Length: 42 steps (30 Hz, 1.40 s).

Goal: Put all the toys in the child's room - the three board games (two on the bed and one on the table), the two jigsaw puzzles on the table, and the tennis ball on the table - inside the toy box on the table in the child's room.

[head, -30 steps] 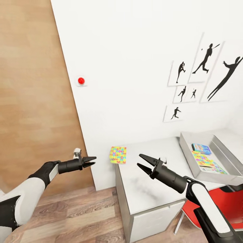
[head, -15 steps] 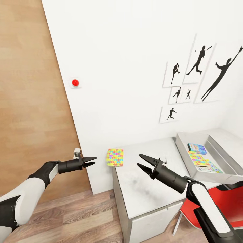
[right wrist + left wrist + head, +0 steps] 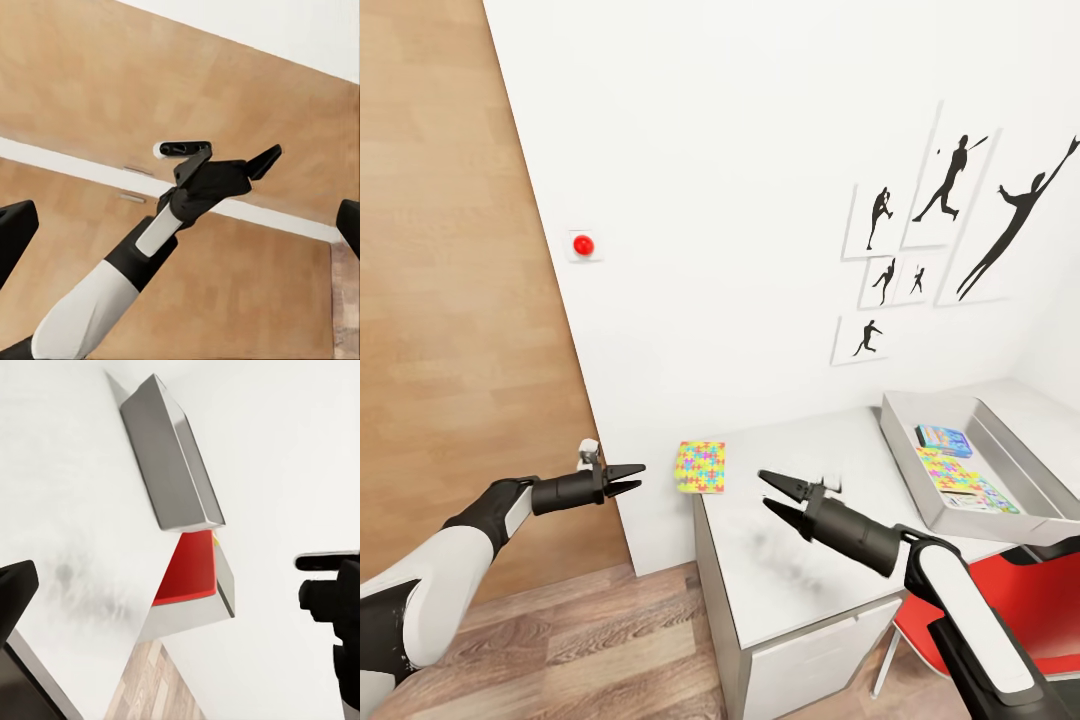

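A brown wooden door (image 3: 450, 300) runs down the left side of the head view, with a wood-plank floor (image 3: 580, 640) at the bottom. The robot's left arm reaches in from the lower left. The left gripper (image 3: 632, 478) sits left of centre, in front of the door's edge, with its fingers wide apart and nothing between them. In the right wrist view the left gripper (image 3: 262, 160) appears against the door, its tips likewise wide apart and empty.

A white wall (image 3: 760, 200) covers the middle and upper right. A small red button (image 3: 583, 244) sits on it near the door. Just right of the left gripper, a jigsaw puzzle (image 3: 700, 466), a square mat of yellow, pink, blue and green pieces, lies at the far left corner of the table (image 3: 800, 580), against the wall.

The right gripper (image 3: 772, 496) hovers over the table's near left part, centre of the frame, jaws spread wide and holding nothing. It is near the puzzle but apart from it.

Black sports silhouette pictures (image 3: 950, 210) hang at the upper right. Below them, at the right edge, the grey toy box (image 3: 905, 460) rests on the table. Inside it lie a blue board game (image 3: 943, 438) and more colourful flat toys (image 3: 965, 485) that I cannot tell apart. A red chair (image 3: 1030, 610) shows at the lower right. In the left wrist view the toy box (image 3: 169, 472) appears from outside, with the chair (image 3: 187, 570) beside it.
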Tool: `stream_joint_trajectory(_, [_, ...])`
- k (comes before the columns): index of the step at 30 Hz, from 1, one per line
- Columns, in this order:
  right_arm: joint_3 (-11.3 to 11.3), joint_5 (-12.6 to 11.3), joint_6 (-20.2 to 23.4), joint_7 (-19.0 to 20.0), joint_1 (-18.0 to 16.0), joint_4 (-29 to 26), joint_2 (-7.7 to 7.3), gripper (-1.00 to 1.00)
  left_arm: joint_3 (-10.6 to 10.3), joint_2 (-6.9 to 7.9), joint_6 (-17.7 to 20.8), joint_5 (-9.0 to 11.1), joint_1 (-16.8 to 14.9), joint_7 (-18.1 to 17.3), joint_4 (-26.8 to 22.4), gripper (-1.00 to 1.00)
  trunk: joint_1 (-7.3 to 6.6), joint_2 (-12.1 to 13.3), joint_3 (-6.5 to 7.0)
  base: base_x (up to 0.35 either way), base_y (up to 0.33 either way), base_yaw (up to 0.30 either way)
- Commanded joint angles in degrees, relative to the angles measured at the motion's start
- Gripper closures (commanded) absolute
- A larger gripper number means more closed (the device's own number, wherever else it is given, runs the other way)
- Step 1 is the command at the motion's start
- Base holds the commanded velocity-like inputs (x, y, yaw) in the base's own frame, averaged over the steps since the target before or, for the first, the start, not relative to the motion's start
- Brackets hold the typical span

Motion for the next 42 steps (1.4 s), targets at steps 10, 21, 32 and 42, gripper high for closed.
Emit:
stream_joint_trajectory(10, [-0.1,0.8,-0.1,-9.7,-0.6,0.0,0.08,-1.0,0.4,0.01,0.6,-0.5,-0.1,-0.3,0.0,-1.0,0.04,-0.1,-0.12,0.0,0.0,0.0])
stream_joint_trajectory(21, [-0.3,-1.8,0.8,-35.6,-20.1,0.1,2.43,-1.0,0.4,0.13,0.8,-0.5,-0.1,-0.1,0.0,-1.0,0.04,-0.1,-0.12,0.0,0.0,0.0])
stream_joint_trajectory(32, [-0.4,-11.9,7.5,-54.0,-27.8,5.9,2.88,-1.0,0.4,-0.03,1.4,-0.7,-0.1,0.8,0.0,-1.0,0.04,-0.1,-0.12,0.0,0.0,0.0])
stream_joint_trajectory(42, [-0.1,-12.8,10.8,-54.3,-27.7,6.3,2.31,-1.0,0.5,-0.19,1.6,-0.7,-0.1,5.0,0.0,-1.0,0.04,-0.1,-0.12,0.018,-0.009,0.0])
